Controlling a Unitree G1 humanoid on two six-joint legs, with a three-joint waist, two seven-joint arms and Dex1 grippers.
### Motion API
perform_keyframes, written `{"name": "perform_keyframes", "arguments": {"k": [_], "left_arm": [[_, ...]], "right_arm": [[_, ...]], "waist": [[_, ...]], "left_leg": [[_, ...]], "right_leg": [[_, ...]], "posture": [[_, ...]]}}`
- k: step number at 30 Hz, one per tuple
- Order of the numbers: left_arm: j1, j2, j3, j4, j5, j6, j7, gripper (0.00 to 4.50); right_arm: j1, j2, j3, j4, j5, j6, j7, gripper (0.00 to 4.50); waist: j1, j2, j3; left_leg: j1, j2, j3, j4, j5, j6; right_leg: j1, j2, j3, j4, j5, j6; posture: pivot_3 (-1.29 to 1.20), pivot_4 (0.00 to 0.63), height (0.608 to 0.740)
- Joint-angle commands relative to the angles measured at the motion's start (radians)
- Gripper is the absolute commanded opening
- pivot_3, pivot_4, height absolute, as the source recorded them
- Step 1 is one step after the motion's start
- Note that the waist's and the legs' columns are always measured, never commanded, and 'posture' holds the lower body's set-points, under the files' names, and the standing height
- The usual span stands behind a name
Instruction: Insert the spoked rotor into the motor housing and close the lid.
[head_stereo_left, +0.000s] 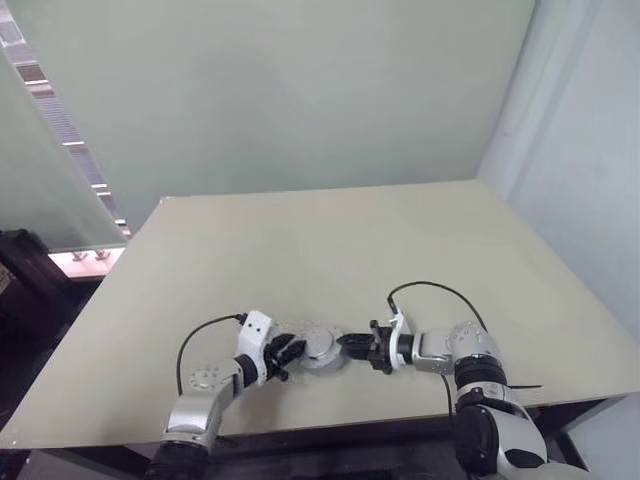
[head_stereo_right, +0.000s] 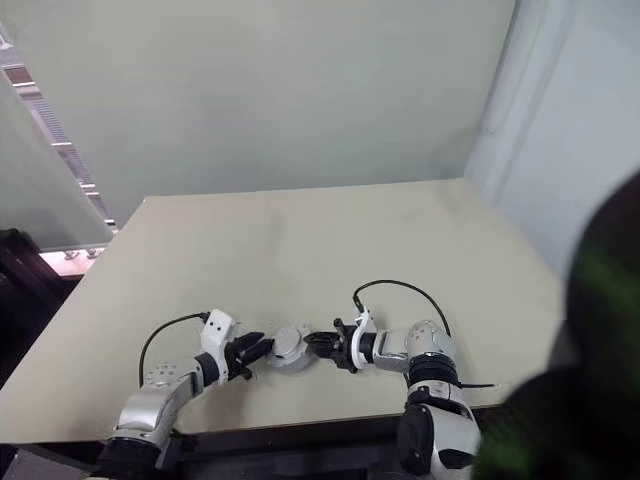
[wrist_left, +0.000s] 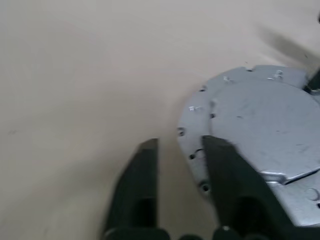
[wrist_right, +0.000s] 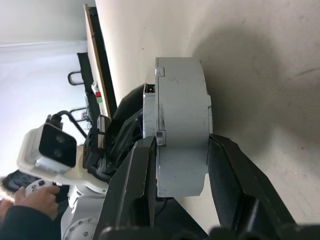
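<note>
Two grippers meet at one grey object near the front edge of the table (head_stereo_left: 330, 240), as I see it from the head camera. The left gripper (head_stereo_left: 290, 352) reaches in from the left, the right gripper (head_stereo_left: 352, 346) from the right, and the round grey motor housing (head_stereo_left: 320, 349) sits between them on the tan surface. A black cable (head_stereo_left: 440, 290) loops above the right wrist, and another cable (head_stereo_left: 195, 335) arcs over the left forearm. The far half of the table is bare, with a pale wall (head_stereo_left: 300, 90) behind it.

Left wrist view: I see the left gripper's two black fingers (wrist_left: 142, 190) standing apart with a gap of table between them. One finger lies over the flat edge of the housing (wrist_left: 260, 120); the other hovers above the table just beside it. The fingers are not pressed onto the housing from both sides. Small screws dot the housing's rim.

Right wrist view: the right gripper (wrist_right: 177, 165) is clamped on the housing (wrist_right: 182, 110), one finger against each flat face, so the body is held edge-on. Beyond it I see the left gripper (wrist_right: 125, 130) and its wrist camera (wrist_right: 50, 145). A person's hand (wrist_right: 37, 197) holding a controller shows in the background.
</note>
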Motion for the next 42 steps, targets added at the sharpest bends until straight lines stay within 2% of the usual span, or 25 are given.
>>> {"name": "perform_keyframes", "arguments": {"k": [1,5,6,10,19,25,33,42], "left_arm": [[-0.004,0.032,0.061,-0.069,-0.081,0.053,-0.032,2.93],[-0.002,0.056,0.148,-0.080,-0.139,0.109,-0.002,4.33],[0.003,0.056,0.181,-0.100,-0.188,0.164,0.001,4.50],[0.033,0.016,0.312,-0.197,-0.406,0.368,0.036,4.50],[0.085,-0.068,0.463,-0.263,-0.679,0.591,0.184,4.50],[0.104,-0.126,0.497,-0.278,-0.802,0.652,0.264,4.50],[0.095,-0.198,0.510,-0.284,-0.972,0.676,0.327,4.50],[0.107,-0.226,0.468,-0.289,-1.072,0.667,0.337,4.50]], "right_arm": [[0.006,0.017,0.023,-0.017,0.016,-0.006,-0.016,1.21],[0.013,0.015,0.023,-0.019,0.029,-0.008,-0.017,1.21],[0.015,0.015,0.021,-0.020,0.038,-0.007,-0.010,1.21],[0.019,0.020,-0.008,-0.032,0.094,0.005,0.018,1.21],[0.029,0.099,-0.089,-0.139,0.251,0.031,0.053,1.21],[0.002,0.144,-0.097,-0.207,0.338,0.030,0.022,1.20],[-0.014,0.166,-0.042,-0.276,0.382,0.038,-0.016,1.20],[0.005,0.156,0.002,-0.286,0.396,0.013,-0.049,1.20]], "waist": [[-0.009,0.000,0.000],[-0.014,0.000,0.000],[-0.014,0.000,0.000],[-0.014,0.000,0.001],[-0.013,-0.004,0.004],[-0.009,-0.004,0.004],[-0.009,-0.004,0.004],[-0.009,-0.004,0.004]], "left_leg": [[-0.001,0.000,0.000,0.000,0.000,0.000],[-0.002,0.000,0.000,0.000,0.000,0.000],[-0.002,0.000,0.000,0.000,0.000,0.000],[-0.003,0.000,0.000,0.000,0.000,0.000],[-0.007,0.001,-0.001,0.001,0.000,0.000],[-0.008,-0.002,-0.001,0.002,0.000,0.000],[-0.009,0.000,0.000,0.002,0.000,0.000],[-0.009,-0.001,0.000,0.002,0.000,0.000]], "right_leg": [[-0.001,0.000,0.000,0.000,0.000,0.000],[-0.003,0.000,0.001,0.001,0.000,0.000],[-0.003,0.000,0.001,0.001,0.000,0.000],[-0.004,0.000,0.001,0.001,0.000,0.000],[-0.008,0.000,0.001,0.001,0.000,0.000],[-0.007,-0.001,0.001,0.000,0.000,0.000],[-0.009,-0.001,0.001,0.000,0.001,-0.001],[-0.009,-0.001,0.001,0.000,0.001,-0.001]], "posture": [[0.00,0.000,0.740],[0.00,0.000,0.740],[0.00,0.000,0.740],[0.00,0.000,0.740],[0.00,0.000,0.740],[0.00,0.000,0.740],[0.00,0.000,0.740],[0.00,0.000,0.740]]}}
